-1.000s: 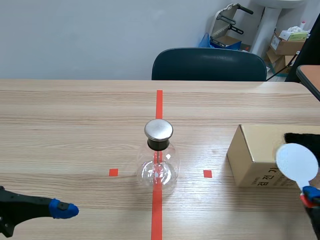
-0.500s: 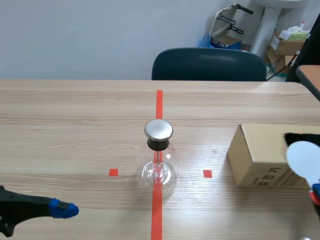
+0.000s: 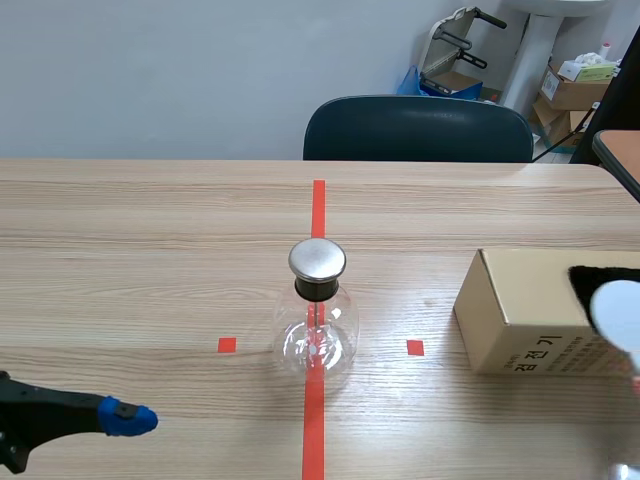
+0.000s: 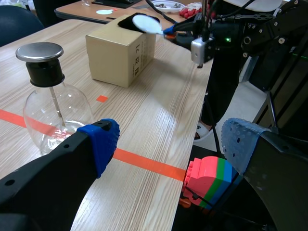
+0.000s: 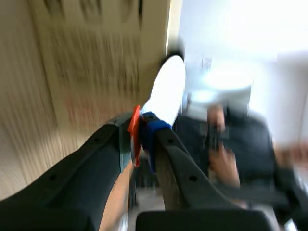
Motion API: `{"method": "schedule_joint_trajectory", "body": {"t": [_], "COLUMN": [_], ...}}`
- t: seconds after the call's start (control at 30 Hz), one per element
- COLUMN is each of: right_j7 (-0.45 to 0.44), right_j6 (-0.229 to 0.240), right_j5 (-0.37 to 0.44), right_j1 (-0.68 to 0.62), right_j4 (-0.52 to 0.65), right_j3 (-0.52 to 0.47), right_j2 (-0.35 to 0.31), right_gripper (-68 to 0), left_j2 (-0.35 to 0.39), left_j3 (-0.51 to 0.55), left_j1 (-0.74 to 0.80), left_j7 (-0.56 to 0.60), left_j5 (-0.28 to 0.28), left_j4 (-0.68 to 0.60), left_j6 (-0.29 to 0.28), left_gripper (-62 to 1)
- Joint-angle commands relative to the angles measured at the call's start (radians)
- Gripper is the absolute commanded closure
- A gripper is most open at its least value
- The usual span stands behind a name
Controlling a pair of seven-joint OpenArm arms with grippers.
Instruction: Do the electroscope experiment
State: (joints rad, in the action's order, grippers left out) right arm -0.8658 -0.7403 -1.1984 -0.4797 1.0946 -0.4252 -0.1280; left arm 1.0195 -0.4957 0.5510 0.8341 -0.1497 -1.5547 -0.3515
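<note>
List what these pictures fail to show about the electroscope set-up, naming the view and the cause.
- Scene view: the picture's edge cuts the white disc and nearly hides the right claw holding it.
- Right wrist view: blur leaves the cardboard box's print unreadable.
- Scene view: the flask's inner parts are too small to judge.
- Scene view: the black thing on the box is cut by the edge; unidentifiable.

A clear glass flask (image 3: 316,325) is capped in silver (image 3: 317,259) over a black stopper (image 3: 317,290), a tan box (image 3: 515,310) is printed in black, a disc (image 3: 620,312) is seen in white, blue dotted pads (image 4: 101,139) are borne by the black left gripper (image 4: 171,139), and the pale wood-grained table (image 3: 150,250) is marked in orange-red.
</note>
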Motion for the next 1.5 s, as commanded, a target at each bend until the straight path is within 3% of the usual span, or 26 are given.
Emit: {"method": "schedule_joint_trajectory", "body": {"t": [0.0, 0.1, 0.23, 0.3, 0.37, 0.53, 0.6, 0.67, 0.8, 0.87, 0.93, 1.07, 1.13, 1.2, 1.37, 1.47], "right_j7": [-0.048, -0.029, 0.204, 0.277, 0.267, -0.008, -0.034, 0.016, 0.251, 0.302, 0.282, 0.105, 0.062, 0.06, 0.174, 0.19], "right_j6": [-0.043, -0.043, -0.043, -0.043, -0.043, -0.043, -0.043, -0.043, -0.043, -0.043, -0.043, -0.043, -0.043, -0.043, -0.043, -0.043], "right_j5": [0.001, 0.004, 0.005, 0.005, -0.001, -0.002, -0.002, 0.002, 0.001, 0.001, -0.003, -0.003, -0.002, -0.001, 0.002, 0.001], "right_j1": [-0.002, -0.003, -0.003, -0.003, -0.003, -0.002, -0.002, -0.003, -0.003, -0.003, -0.002, -0.002, -0.002, -0.002, -0.003, -0.003], "right_j4": [0.007, 0.007, 0.007, 0.007, 0.007, 0.007, 0.007, 0.007, 0.007, 0.007, 0.007, 0.007, 0.007, 0.007, 0.007, 0.007], "right_j3": [-0.002, -0.002, -0.002, -0.002, -0.002, -0.002, -0.002, -0.002, -0.002, -0.002, -0.002, -0.002, -0.002, -0.002, -0.002, -0.002], "right_j2": [-0.013, -0.013, -0.01, -0.011, -0.011, -0.018, -0.019, -0.018, -0.016, -0.016, -0.016, -0.016, -0.016, -0.016, -0.016, -0.016], "right_gripper": [-1.7, -1.7, -1.7, -1.7, -1.7, -1.7, -1.7, -1.7, -1.7, -1.7, -1.7, -1.7, -1.7, -1.7, -1.7, -1.7], "left_j2": [-0.005, -0.005, -0.005, -0.005, -0.005, -0.005, -0.005, -0.005, -0.005, -0.005, -0.005, -0.005, -0.005, -0.005, -0.005, -0.006], "left_j3": [0.003, 0.003, 0.003, 0.003, 0.003, 0.003, 0.003, 0.003, 0.003, 0.003, 0.003, 0.003, 0.003, 0.003, 0.003, 0.003], "left_j1": [0.0, 0.0, 0.0, 0.0, 0.0, 0.0, 0.0, 0.0, 0.0, 0.0, 0.0, 0.0, 0.0, 0.0, 0.0, -0.004], "left_j7": [0.01, 0.01, 0.01, 0.01, 0.01, 0.01, 0.01, 0.01, 0.01, 0.01, 0.01, 0.01, 0.01, 0.01, 0.01, 0.01], "left_j5": [-0.006, -0.006, -0.006, -0.006, -0.006, -0.006, -0.006, -0.006, -0.006, -0.006, -0.006, -0.006, -0.006, -0.006, -0.006, -0.006], "left_j4": [-0.018, -0.018, -0.018, -0.018, -0.018, -0.018, -0.018, -0.018, -0.018, -0.018, -0.018, -0.018, -0.018, -0.018, -0.018, -0.018], "left_j6": [-0.003, -0.003, -0.003, -0.003, -0.003, -0.003, -0.003, -0.003, -0.003, -0.003, -0.003, -0.003, -0.003, -0.003, -0.002, -0.001], "left_gripper": [-46.5, -46.5, -46.5, -46.5, -46.5, -46.5, -46.5, -46.5, -46.5, -46.5, -46.5, -46.5, -46.5, -46.5, -46.5, -46.5]}}
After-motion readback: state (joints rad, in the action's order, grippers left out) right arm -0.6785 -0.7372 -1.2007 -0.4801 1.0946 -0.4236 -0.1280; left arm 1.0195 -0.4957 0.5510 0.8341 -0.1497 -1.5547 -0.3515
